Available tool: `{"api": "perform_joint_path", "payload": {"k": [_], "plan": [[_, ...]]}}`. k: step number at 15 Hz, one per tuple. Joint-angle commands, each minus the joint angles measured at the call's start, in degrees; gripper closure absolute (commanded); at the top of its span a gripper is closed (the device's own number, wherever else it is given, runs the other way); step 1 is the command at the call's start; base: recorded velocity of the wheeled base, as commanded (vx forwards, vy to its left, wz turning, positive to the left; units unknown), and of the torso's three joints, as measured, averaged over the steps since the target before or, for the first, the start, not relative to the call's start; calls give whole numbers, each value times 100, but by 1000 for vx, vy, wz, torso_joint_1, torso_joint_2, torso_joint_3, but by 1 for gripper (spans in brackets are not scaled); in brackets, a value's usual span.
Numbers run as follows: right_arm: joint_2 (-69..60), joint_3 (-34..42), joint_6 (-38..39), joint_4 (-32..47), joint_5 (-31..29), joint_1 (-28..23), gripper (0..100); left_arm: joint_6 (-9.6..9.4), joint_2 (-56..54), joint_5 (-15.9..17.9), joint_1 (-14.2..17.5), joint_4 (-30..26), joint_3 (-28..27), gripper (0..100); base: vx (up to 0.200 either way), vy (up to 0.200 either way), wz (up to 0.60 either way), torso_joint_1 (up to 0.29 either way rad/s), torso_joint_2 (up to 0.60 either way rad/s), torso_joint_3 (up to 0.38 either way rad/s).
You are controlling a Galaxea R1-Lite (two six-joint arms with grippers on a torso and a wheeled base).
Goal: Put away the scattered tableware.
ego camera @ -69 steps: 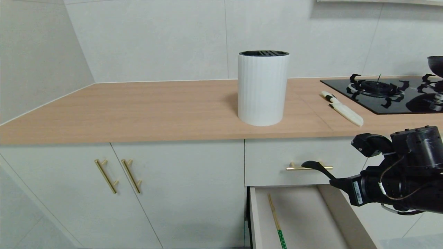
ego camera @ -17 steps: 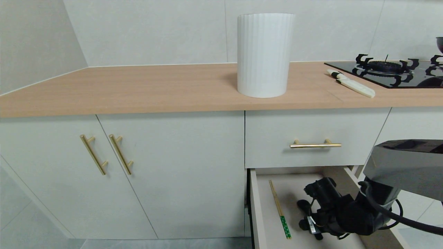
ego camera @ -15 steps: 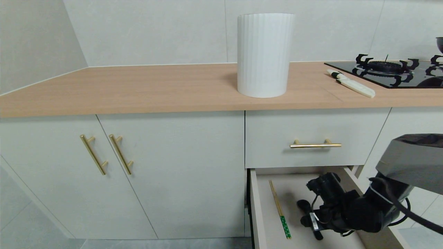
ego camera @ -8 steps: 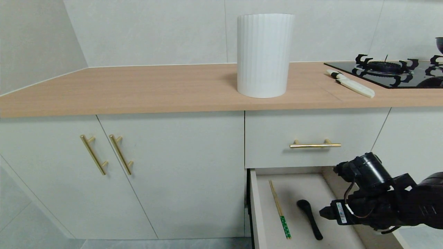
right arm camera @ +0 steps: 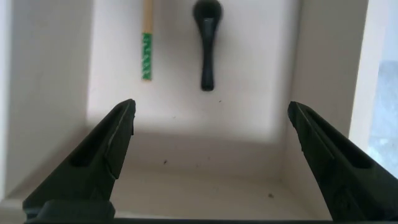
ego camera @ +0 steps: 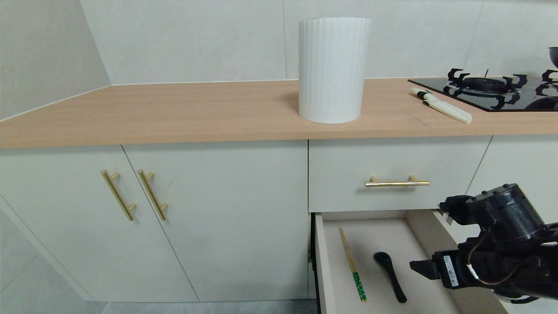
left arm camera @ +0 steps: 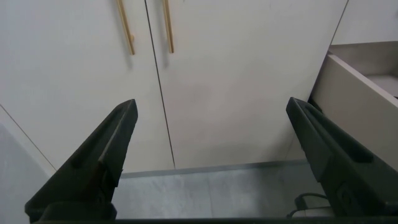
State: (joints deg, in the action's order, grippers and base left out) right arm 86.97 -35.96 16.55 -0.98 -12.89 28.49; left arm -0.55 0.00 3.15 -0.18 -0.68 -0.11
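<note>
Black spoon (ego camera: pixel 389 275) lies flat on the floor of the drawer (ego camera: pixel 323 261), and my right gripper (ego camera: pixel 419 267) hangs over the open drawer with nothing in it: fingers (right arm camera: pixel 102 158) spread wide, empty. From the wrist, the spoon sits out ahead of the fingertips, roughly centred between their two lines, well apart from both, bowl end pointing away from them. Chopsticks (ego camera: pixel 351 267) lie beside the spoon, on its far side from my fingers, not touching it. So I'd call the spoon step done: it's in the drawer and I'm touching nothing. What's left, as I read it, is the knife (ego camera: pixel 442 109) up on the counter (ego camera: pixel 174 113), well above and beyond my right fingers, near the holder (ego camera: pixel 331 69). Next move calls for lifting clear of the drawer wall, getting up to counter height and closing on the handle, not the blade. Left gripper (left arm camera: pixel 211 168) is spread open too, empty, facing the cabinet doors (left arm camera: pixel 236 81), well away from all of it.
</note>
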Motion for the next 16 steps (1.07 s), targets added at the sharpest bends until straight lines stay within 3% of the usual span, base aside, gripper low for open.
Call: {"api": "perform_joint_path", "payload": {"k": [1,4,16], "plan": [[-461,-7,-12,89,5,148,0,2,0,-7,1,-2,2,0,0,0,0,0,0,0],[-426,1,-12,89,5,148,0,-7,0,2,1,-2,2,0,0,0,0,0,0,0],[-365,98,-47,89,5,280,0,-7,0,-7,1,-2,-7,0,-183,0,0,3,1,4]]}}
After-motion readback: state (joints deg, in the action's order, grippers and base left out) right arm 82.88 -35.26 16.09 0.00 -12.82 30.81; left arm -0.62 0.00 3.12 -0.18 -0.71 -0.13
